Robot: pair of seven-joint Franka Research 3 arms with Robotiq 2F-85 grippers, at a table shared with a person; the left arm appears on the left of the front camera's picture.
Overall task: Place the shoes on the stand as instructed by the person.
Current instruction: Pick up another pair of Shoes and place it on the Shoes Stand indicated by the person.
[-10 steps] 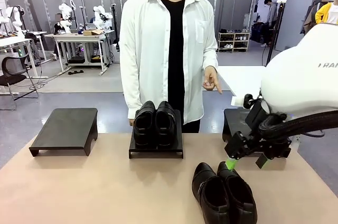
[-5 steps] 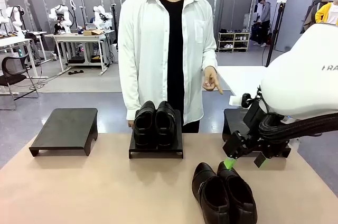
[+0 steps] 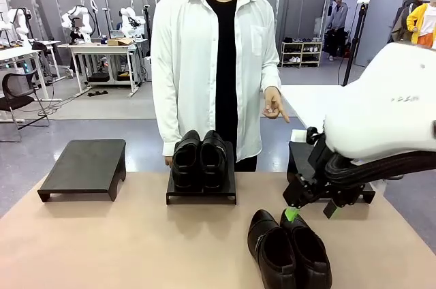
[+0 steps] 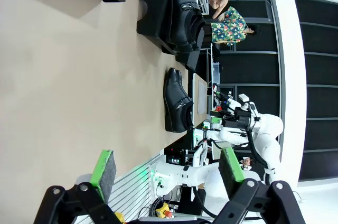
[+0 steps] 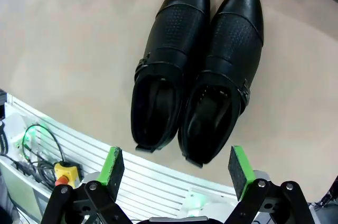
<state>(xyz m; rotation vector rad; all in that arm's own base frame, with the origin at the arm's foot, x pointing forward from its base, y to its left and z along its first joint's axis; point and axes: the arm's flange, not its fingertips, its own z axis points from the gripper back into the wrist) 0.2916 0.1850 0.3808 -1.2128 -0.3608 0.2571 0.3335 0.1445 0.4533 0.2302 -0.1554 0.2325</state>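
- Toward the near right of the surface [image 3: 122, 248], a loose pair of black shoes [image 3: 289, 251] lies side by side and touching, with the toes pointing toward the person [image 3: 214, 64].
- The robot's right hand [image 3: 310, 211] hovers just above that pair with its green pads spread wide. In the right wrist view both shoe openings face up.
- The middle stand [image 3: 201, 197] carries the second pair [image 3: 199, 158], toes toward the person, and the pair covers most of its top.
- The left stand [image 3: 85, 166] sits well apart from it, its flat top bare.
- The right stand [image 3: 298, 156] is partly hidden behind the right arm. The person's pointing hand [image 3: 274, 103] hangs above it, index finger down.
- The robot's left hand [image 4: 167, 167] has its fingers apart above the surface.
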